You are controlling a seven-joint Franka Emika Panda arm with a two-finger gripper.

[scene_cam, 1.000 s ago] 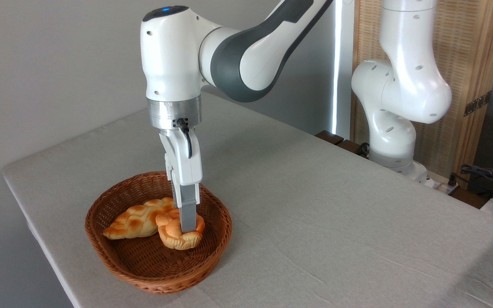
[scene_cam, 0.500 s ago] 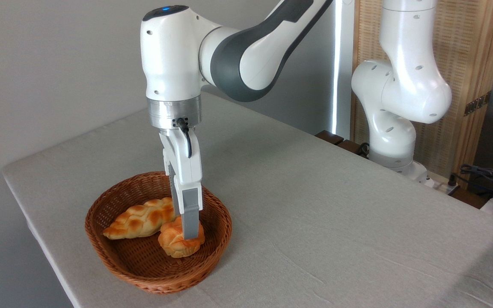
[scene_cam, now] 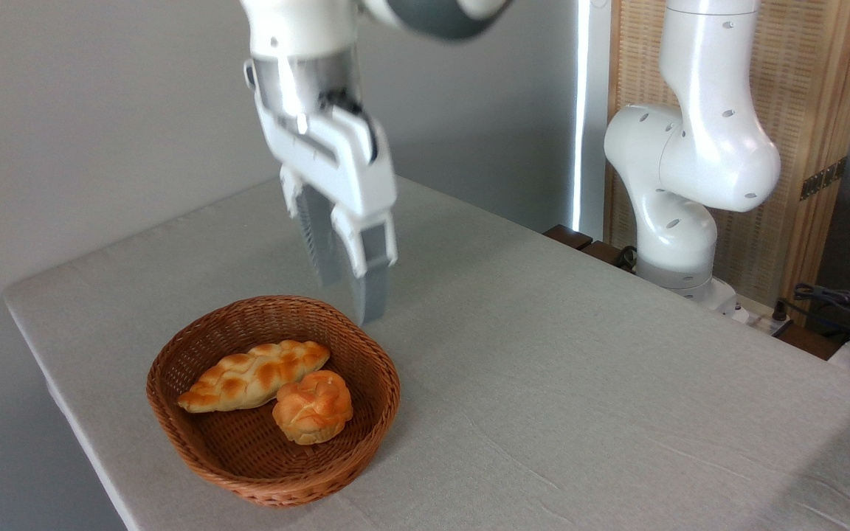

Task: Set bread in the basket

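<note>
The bread [scene_cam: 313, 406], a small round knotted bun with a golden-orange top, lies inside the round brown wicker basket [scene_cam: 196, 450], right of centre, touching a long braided loaf [scene_cam: 251, 375]. My gripper [scene_cam: 350, 299] hangs well above the basket's far rim, open, with nothing between its grey fingers [scene_cam: 370, 289]. It touches neither the bun nor the basket.
The grey cloth-covered table [scene_cam: 543, 398] stretches to the right of the basket; its left edge lies close to the basket. The arm's white base [scene_cam: 679, 228] stands at the back right, with cables [scene_cam: 831, 302] beyond it.
My gripper has let go of the bun, opened, and risen up and slightly right out of the basket. The bun now rests on the basket floor.
</note>
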